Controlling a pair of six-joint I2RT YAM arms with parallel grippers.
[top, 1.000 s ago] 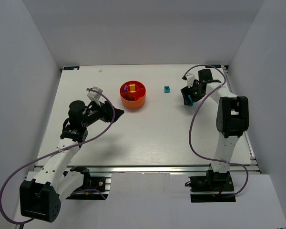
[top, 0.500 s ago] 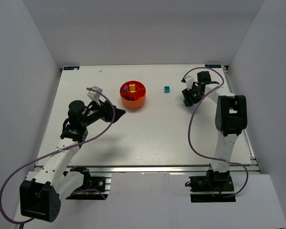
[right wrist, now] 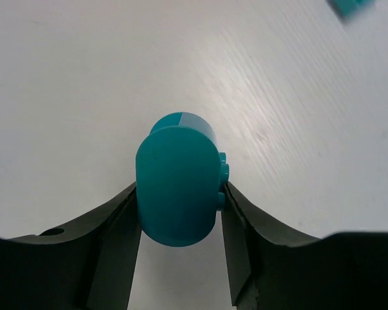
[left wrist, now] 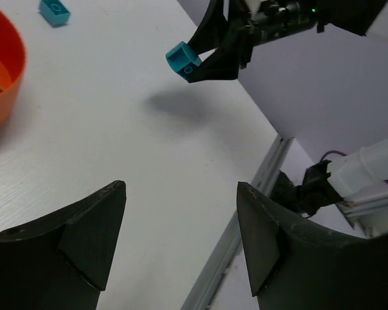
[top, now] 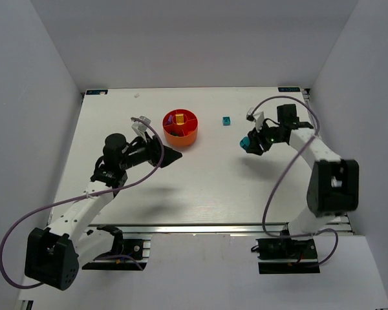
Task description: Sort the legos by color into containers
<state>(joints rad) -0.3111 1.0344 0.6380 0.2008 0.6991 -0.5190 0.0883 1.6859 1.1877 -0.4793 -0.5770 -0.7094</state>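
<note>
A cyan brick (right wrist: 178, 187) sits clamped between the two fingers of the right gripper (right wrist: 179, 197), one pad pressed on each side of it and its studs turned toward the right-hand finger in the wrist view. The brick hangs in the air above the white table (top: 200, 187); the left wrist camera shows it at the very tips of the dark fingers, with its shadow (left wrist: 174, 103) lying on the surface below and apart from it. A second cyan brick (top: 227, 120) lies flat on the table a little beyond this gripper, on the side toward the bowl and farther from the arm bases; only its corner shows at the top right edge of the right wrist view. The orange-red bowl (top: 181, 139) stands farther off on that same side, well apart from the held brick. In its wedge compartments a yellow brick (top: 179, 119) and a purple piece (top: 172, 119) can be made out, in neighbouring wedges as far as the overhead view shows. The left gripper (left wrist: 181, 190) is near the bowl's near wall, without touching it, fingers spread wide with nothing between them, only bare table showing in the gap. From its own camera, the bowl's rim appears at the upper left of the fingers.
</note>
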